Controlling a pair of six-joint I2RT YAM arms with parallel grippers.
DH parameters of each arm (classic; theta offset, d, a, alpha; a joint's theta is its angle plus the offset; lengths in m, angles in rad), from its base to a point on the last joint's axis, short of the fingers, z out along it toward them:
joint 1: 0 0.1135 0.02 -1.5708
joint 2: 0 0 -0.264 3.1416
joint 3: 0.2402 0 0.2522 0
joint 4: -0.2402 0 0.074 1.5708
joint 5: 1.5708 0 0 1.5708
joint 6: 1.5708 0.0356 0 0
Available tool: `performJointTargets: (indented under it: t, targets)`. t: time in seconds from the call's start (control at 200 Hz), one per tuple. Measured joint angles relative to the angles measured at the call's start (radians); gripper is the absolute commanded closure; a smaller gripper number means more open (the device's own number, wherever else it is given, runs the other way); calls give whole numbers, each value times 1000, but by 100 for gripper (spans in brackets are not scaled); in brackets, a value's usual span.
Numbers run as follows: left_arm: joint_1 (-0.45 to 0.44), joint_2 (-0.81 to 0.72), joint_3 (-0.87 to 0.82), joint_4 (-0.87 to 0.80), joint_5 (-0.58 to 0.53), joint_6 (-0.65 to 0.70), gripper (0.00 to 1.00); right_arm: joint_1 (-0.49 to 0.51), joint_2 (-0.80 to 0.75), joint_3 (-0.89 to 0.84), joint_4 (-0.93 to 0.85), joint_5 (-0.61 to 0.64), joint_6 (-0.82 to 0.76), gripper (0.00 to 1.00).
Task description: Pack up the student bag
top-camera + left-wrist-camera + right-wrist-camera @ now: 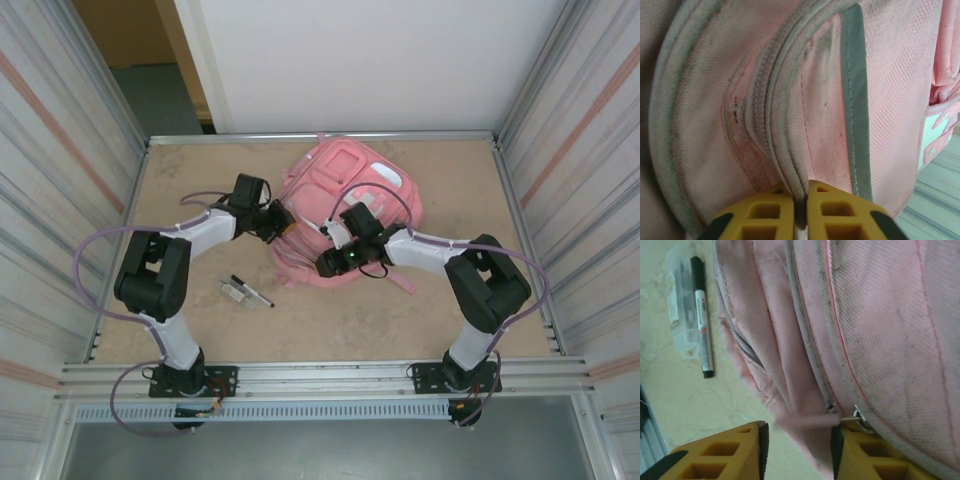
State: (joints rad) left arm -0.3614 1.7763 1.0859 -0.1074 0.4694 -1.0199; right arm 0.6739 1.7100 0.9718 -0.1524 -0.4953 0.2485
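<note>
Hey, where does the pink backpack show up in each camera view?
Top external: the student bag lies far-centre on the table, between the two arms.
Left wrist: its fabric rises above the left gripper, whose jaws pinch a seam.
Right wrist: it runs down the centre and right, above the open jaws of the right gripper.
Shared landmark: the black marker, left of the bag in the top view, top left in the right wrist view.

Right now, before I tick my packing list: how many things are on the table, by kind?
student bag: 1
marker pen: 1
clear plastic case: 1
Total: 3
</note>
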Motion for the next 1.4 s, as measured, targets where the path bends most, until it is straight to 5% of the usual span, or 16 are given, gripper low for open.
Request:
performJointTargets:
  t: [0.055, 0.266, 0.456, 0.687, 0.862, 1.223, 1.398]
  targets:
    - [-1, -2, -4, 0, 21, 1, 65, -6, -16, -26, 36, -16, 3, 55]
    - [-16, -132, 7, -125, 9, 191, 61, -40, -268, -191, 116, 2, -21, 46]
    - [-139, -252, 39, -200, -27, 373, 61, -40, -531, -332, 197, 186, -68, 42]
    - [-299, -196, 77, -338, -114, 507, 60, -109, -734, -414, 287, 415, -129, 40]
    - [-313, -119, 124, -400, -135, 537, 60, -197, -809, -421, 351, 469, -127, 40]
    - [-349, 9, 177, -424, -158, 564, 59, -202, -852, -442, 338, 480, -127, 39]
    - [-352, 66, 182, -421, -165, 571, 74, -185, -860, -453, 330, 488, -132, 33]
